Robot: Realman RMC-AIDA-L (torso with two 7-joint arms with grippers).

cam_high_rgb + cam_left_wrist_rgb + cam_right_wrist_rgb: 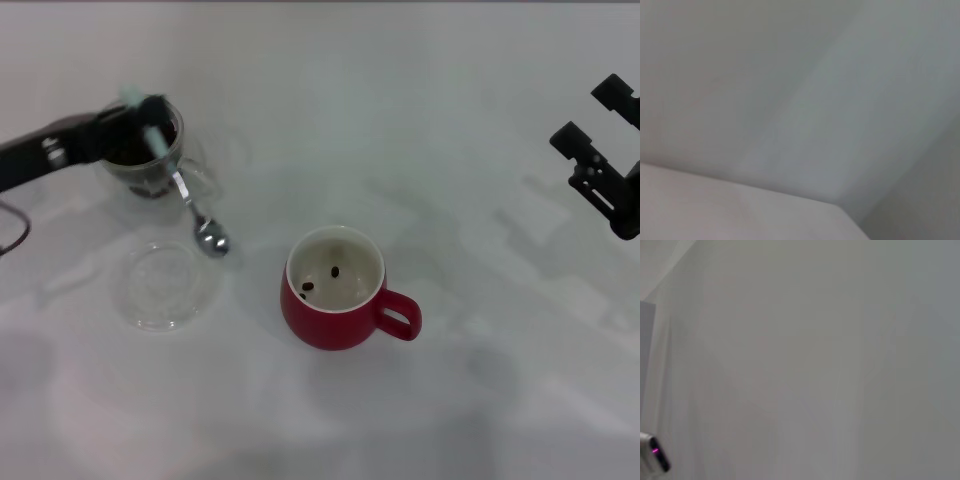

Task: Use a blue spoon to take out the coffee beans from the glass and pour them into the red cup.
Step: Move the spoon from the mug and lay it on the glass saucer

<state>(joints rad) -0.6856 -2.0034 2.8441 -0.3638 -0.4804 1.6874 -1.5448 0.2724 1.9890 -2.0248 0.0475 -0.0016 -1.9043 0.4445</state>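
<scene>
Nearest the head camera, the red cup (340, 292) stands upright on the white desk (450, 120), handle toward the robot's right, with three or so coffee beans (334, 270) lying on its cream-white floor, so a little has been transferred and most of the work appears to remain. Farther back on the robot's left, the glass (150, 150) holds a dark mass of beans. Over it, the left claw (142, 122) is closed on the pale handle of the blue spoon (185, 195), which slants down outside the glass so its metal bowl hangs just beside the glass, apparently empty, above the desk. A flat clear saucer (160, 285) lies empty between glass and camera. Well apart on the right, the right claw (592, 125) hovers idle with fingers spread, holding nothing. Both wrist views show mostly blank pale surface, the right one also part of a device with a black face at its lower left edge.
</scene>
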